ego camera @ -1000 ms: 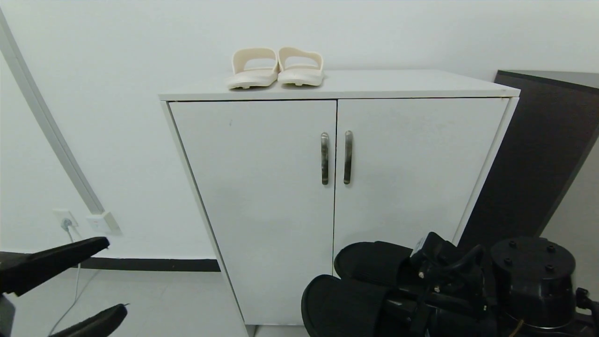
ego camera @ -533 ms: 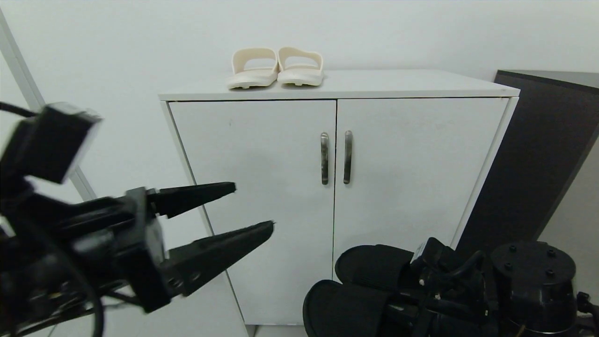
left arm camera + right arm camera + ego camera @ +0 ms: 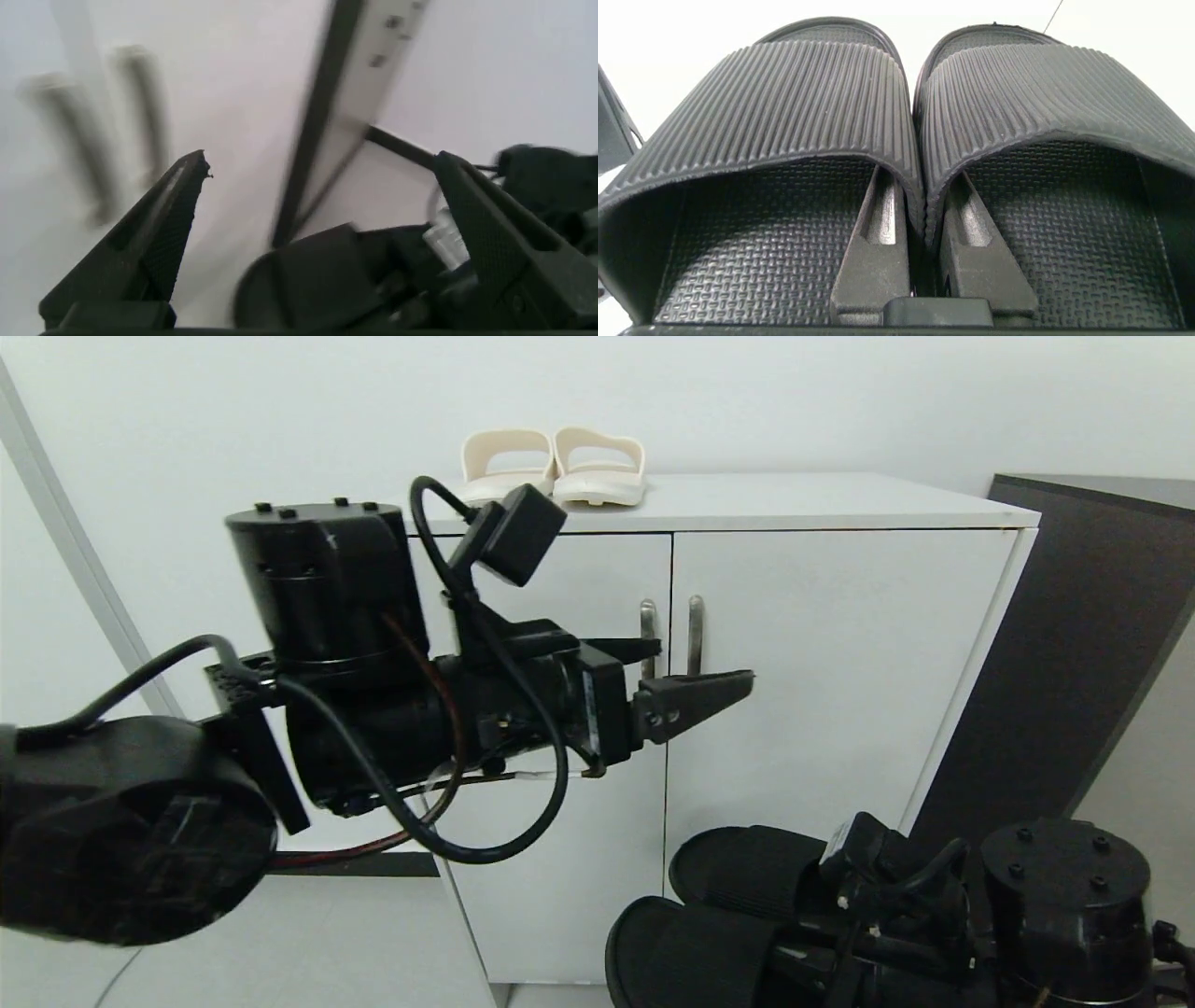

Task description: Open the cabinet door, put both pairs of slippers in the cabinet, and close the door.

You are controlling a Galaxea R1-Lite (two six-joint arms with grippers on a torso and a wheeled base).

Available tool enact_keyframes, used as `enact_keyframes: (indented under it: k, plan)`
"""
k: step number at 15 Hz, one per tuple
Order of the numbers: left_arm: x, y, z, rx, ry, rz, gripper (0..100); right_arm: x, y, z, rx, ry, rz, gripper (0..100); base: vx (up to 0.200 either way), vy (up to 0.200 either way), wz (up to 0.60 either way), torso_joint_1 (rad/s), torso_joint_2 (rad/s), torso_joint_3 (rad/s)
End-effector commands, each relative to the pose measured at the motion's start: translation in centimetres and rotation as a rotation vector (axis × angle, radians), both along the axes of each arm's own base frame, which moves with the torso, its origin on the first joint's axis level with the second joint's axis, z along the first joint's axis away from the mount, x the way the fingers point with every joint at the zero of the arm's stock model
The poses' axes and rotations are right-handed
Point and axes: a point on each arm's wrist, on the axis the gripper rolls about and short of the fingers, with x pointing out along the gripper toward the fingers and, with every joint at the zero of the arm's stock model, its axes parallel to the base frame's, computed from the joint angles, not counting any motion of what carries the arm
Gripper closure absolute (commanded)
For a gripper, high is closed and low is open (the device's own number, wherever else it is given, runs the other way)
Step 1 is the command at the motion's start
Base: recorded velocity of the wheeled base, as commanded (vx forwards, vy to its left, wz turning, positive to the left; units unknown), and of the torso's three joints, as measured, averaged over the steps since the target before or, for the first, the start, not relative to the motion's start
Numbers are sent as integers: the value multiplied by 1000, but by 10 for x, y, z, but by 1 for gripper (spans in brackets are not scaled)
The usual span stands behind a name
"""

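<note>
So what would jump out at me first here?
The big black left gripper hangs open just before the metal handles of the white two-door cabinet. Low at the right, the right gripper pinches a pair of black ribbed slippers. A pair of cream slippers sits on the cabinet top.

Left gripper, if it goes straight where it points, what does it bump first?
Probably the cabinet door handles. The left gripper is open and aimed about at them, though depth is hard to judge.
</note>
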Motion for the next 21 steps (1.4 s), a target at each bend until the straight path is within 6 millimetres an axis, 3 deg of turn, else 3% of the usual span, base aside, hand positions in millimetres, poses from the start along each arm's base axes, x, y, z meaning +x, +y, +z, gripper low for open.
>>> enact_keyframes:
  k: [1,4,8,14,21]
  plan:
    - [16,-18,-8,9,48,-63,0,-1,0,1,2,-2,1,100,0,0,0,0,0,0]
    - [17,-17,-6,-18,113,-174,0,0,0,-1,-2,2,3,100,0,0,0,0,0,0]
    - [40,-20,-5,-34,107,-63,0,-1,-1,-3,-9,8,3,100,0,0,0,0,0,0]
    - [62,-5,-12,-13,143,13,0,-1,-1,-3,-10,9,3,100,0,0,0,0,0,0]
    - [80,-17,-17,-4,156,38,0,-1,-1,-3,-11,8,3,100,0,0,0,0,0,0]
